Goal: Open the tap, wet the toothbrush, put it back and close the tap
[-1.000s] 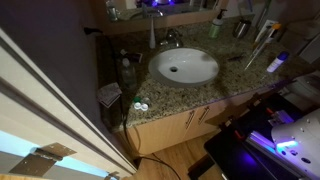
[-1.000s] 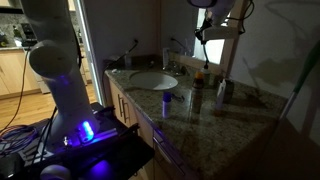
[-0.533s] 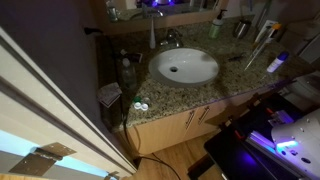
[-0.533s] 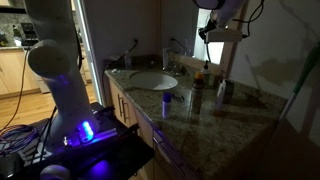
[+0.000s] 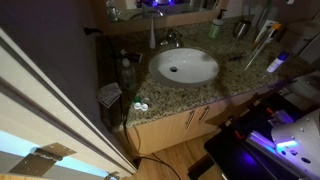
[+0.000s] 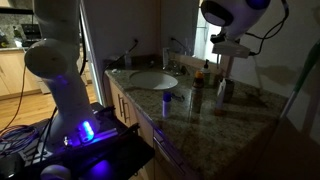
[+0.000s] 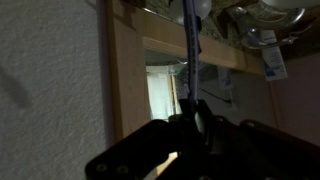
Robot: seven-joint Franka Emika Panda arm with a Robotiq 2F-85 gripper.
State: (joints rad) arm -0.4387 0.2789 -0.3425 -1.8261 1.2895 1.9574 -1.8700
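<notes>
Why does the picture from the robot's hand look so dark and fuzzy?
In the wrist view the claw is a black silhouette because it is close and unlit, and the blue toothbrush it pinches looks smeared. In an exterior view the room is dim, with the robot's blue light brightest.

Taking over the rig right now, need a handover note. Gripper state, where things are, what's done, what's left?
Gripper: shut on a slim blue-grey stick, apparently the toothbrush, which points away from the wrist camera.
Position: the arm is raised above the counter, to the side of the basin and not over it.
Tap: behind the basin. No stream is visible, and the lever is too small to read.
Done: the brush is in hand.
Left: check whether the tap is open, put the brush back, then close the tap.
</notes>
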